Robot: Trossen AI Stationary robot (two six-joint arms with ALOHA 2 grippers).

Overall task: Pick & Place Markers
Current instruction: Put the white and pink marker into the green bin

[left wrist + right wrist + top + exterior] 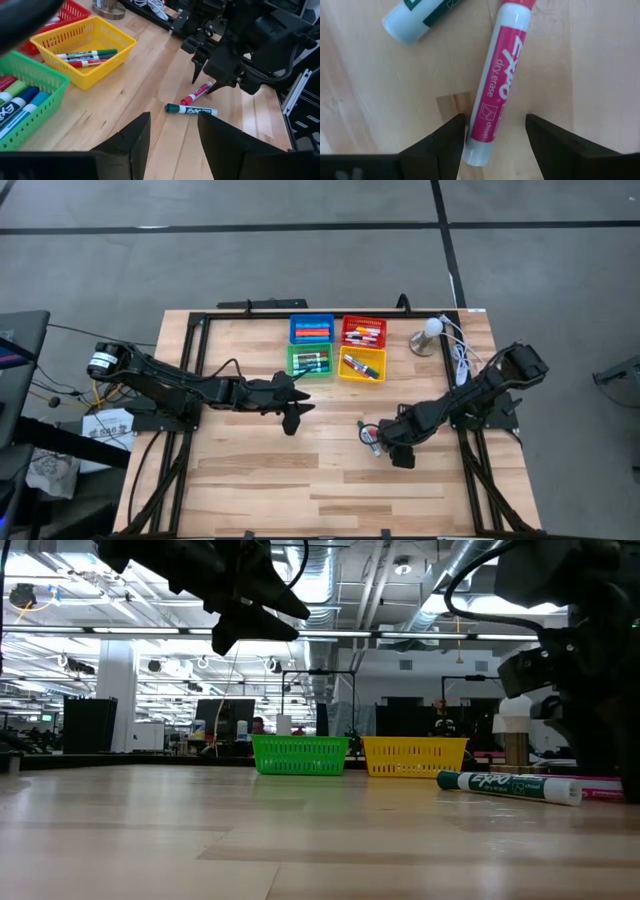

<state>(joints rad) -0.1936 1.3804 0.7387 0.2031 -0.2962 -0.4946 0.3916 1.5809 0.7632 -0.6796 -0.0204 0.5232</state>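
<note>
Most markers already sit in the four bins [337,347], but you still have two on the table: the pink marker [499,85] between your right gripper's [495,135] spread fingers, the green marker [191,109] just beside it, while your left gripper [172,137] hangs open, empty.

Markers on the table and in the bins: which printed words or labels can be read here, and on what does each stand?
"EXPO": green-capped marker lying on the table.
"EXPO", "dry erase": pink marker between the right gripper's open fingers; smaller print beneath reads "chisel".
Markers in the yellow bin and green bin: print too blurred to read.
</note>
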